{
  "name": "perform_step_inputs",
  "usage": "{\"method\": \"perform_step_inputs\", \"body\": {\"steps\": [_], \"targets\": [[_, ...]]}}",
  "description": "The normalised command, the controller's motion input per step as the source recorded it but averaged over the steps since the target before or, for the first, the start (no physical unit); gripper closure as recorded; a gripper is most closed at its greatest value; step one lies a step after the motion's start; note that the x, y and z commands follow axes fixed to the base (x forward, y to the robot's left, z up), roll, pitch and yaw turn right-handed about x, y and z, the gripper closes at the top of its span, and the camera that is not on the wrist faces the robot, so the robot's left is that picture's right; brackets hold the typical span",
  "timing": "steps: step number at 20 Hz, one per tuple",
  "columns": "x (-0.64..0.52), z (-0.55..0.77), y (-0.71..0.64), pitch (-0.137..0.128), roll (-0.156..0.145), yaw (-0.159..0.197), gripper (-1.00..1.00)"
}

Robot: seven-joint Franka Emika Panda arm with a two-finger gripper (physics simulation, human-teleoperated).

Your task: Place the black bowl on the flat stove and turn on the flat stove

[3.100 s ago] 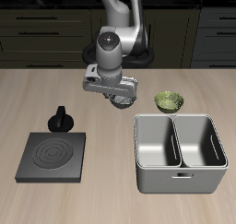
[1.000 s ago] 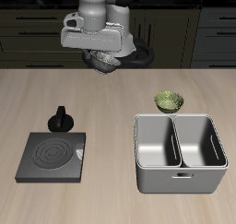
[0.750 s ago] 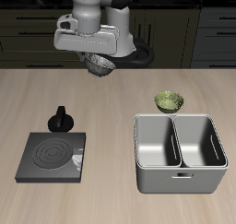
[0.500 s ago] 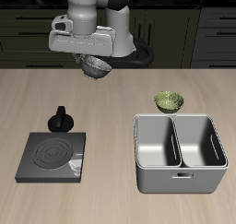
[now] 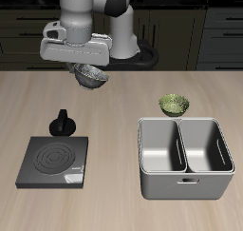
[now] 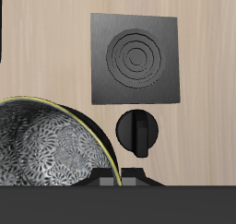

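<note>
A: What lies around the jaws (image 5: 88,71)?

B: Below them and nearer the worktop's (image 5: 114,121) front edge sits the stove (image 5: 54,162), a flat black square with ringed circles. Its knob (image 5: 63,122) stands between the stove and the spot under the jaws, just behind the stove's back edge. Both show in the wrist view too: the stove (image 6: 135,58) and the knob (image 6: 138,132) lie clear on the wood with nothing between them and the jaws.

A: Anything else?

B: A grey two-bay bin (image 5: 184,157) sits well off to the side and toward the front. A small green bowl (image 5: 174,105) rests just behind it, also well apart from the jaws.

A: And the black bowl?

B: The bowl (image 5: 90,76) hangs right at the jaws, high above the worktop, tilted a little. In the wrist view its speckled shiny inside (image 6: 46,145) fills the space just next to the fingers.

A: So the jaws are clamped?

B: Closed narrow on the bowl's rim, carrying it in the air, behind the knob and stove.
</note>
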Motion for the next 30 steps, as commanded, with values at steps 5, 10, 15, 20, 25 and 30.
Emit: {"method": "perform_step_inputs", "body": {"steps": [5,10,15,20,25,30], "targets": [[0.49,-0.02,-0.27,0.047,-0.036,-0.025,1.00],[0.48,0.06,-0.31,0.047,-0.056,-0.041,1.00],[0.31,0.08,-0.19,0.010,-0.026,-0.004,1.00],[0.29,0.08,-0.13,0.004,-0.010,-0.007,1.00],[0.26,0.01,-0.12,0.006,0.002,-0.001,1.00],[0.15,-0.01,-0.09,-0.004,-0.006,-0.005,1.00]]}}
